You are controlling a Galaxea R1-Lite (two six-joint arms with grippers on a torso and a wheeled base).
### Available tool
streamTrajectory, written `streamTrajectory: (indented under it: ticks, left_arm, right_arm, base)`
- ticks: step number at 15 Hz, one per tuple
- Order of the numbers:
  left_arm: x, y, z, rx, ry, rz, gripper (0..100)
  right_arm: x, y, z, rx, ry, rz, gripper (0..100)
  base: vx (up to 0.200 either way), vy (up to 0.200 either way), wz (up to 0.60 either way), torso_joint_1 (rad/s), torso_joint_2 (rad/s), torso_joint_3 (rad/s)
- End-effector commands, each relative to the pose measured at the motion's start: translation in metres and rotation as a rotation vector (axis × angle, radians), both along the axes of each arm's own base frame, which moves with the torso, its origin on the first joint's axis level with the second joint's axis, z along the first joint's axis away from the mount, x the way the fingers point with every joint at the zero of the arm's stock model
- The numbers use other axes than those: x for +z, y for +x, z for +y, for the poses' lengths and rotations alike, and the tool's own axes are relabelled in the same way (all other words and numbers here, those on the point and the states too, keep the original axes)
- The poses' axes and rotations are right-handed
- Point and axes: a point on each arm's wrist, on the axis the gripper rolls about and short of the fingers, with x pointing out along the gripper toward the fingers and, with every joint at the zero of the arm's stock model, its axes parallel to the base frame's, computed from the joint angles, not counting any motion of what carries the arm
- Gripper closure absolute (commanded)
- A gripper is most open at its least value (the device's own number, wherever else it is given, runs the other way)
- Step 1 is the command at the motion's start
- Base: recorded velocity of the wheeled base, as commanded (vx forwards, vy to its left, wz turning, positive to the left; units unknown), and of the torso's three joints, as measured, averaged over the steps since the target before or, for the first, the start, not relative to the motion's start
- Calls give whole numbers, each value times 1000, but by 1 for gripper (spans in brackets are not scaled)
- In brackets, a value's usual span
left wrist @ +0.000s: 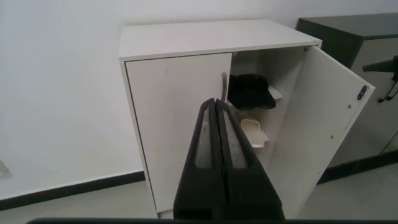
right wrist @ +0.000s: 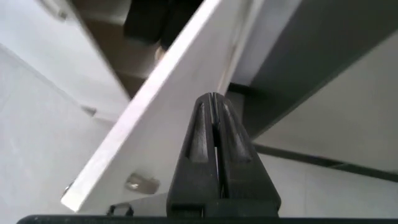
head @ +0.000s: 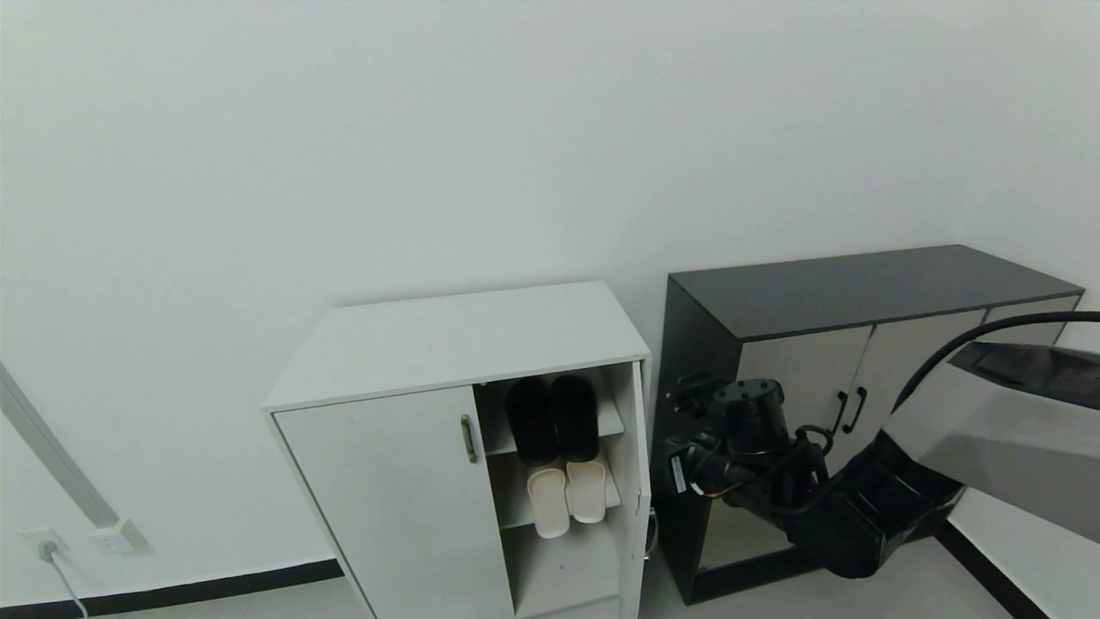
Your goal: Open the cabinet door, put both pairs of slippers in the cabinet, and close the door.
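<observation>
The white cabinet (head: 455, 340) has its left door (head: 387, 499) closed and its right door (head: 638, 490) swung open. A black pair of slippers (head: 553, 417) lies on the upper shelf, and a white pair (head: 567, 497) on the shelf below. In the left wrist view the same black slippers (left wrist: 252, 90) and white slippers (left wrist: 255, 132) show past my left gripper (left wrist: 215, 101), which is shut, holds nothing and stays well back from the cabinet front. My right gripper (right wrist: 214, 96) is shut and empty, close to the outer face of the open door (right wrist: 155, 124).
A dark sideboard (head: 859, 284) stands right beside the cabinet, behind my right arm (head: 756, 456). A wall socket with a cable (head: 43, 546) is low on the left wall. Bare floor lies in front of both cabinets.
</observation>
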Motion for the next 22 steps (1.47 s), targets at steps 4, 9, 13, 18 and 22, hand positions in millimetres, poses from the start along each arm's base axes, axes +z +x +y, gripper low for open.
streamTrajectory:
  ticks: [4, 9, 13, 18, 22]
  left_arm:
    - [0, 0, 0, 0, 0, 2, 100]
    - [0, 0, 0, -1, 0, 2, 100]
    - [0, 0, 0, -1, 0, 2, 100]
    - [0, 0, 0, -1, 0, 2, 100]
    - [0, 0, 0, 0, 0, 2, 100]
  right_arm:
    - [-5, -13, 27, 77, 17, 0, 100]
    - [10, -30, 43, 162, 109, -37, 100]
    - [9, -36, 40, 199, 130, -62, 100]
    - [2, -39, 39, 211, 95, -55, 100]
    - [-1, -44, 39, 219, 85, -44, 100]
  base:
    - [0, 0, 0, 0, 0, 0]
    - [0, 0, 0, 0, 0, 0]
    - [0, 0, 0, 0, 0, 0]
    - [0, 0, 120, 0, 0, 0]
    - [0, 0, 600, 5, 2, 2]
